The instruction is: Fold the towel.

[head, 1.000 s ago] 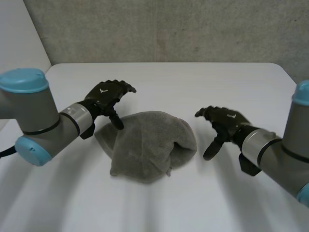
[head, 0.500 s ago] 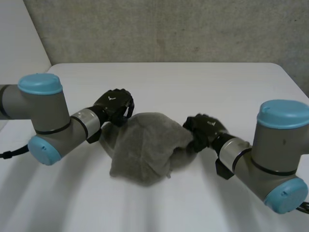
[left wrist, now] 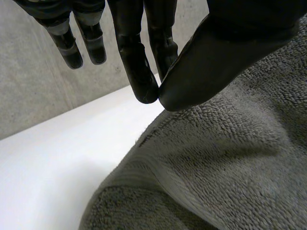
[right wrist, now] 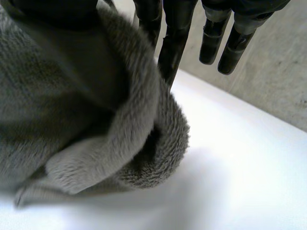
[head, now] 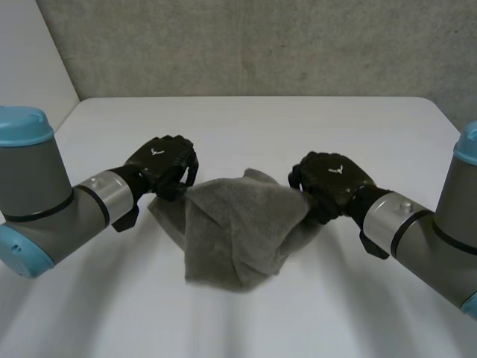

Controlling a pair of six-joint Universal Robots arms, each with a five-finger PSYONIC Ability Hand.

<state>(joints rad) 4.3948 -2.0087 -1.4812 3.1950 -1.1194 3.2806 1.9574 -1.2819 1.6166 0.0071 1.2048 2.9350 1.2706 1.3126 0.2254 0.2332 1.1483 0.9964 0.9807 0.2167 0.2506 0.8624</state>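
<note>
The towel [head: 237, 231] is grey terry cloth, bunched and creased rather than flat, with a thick rolled fold along one side. It sits at the middle of the white table [head: 298, 127], its upper edge drawn taut and its lower part sagging to a blunt point. The left hand [head: 162, 164] is at the towel's upper left corner, fingers curled. In the left wrist view its thumb [left wrist: 211, 62] and a fingertip [left wrist: 144, 91] meet at the towel's edge, grasping it, though the thumb covers the spot where the cloth enters the pinch. The right hand [head: 329, 183] is at the towel's upper right corner, clenched on the cloth. In the right wrist view the rolled fold is squeezed against its fingers [right wrist: 175, 43], with the thumb mostly cut off. Whether the towel's lower edge touches the table is hard to make out.
</note>
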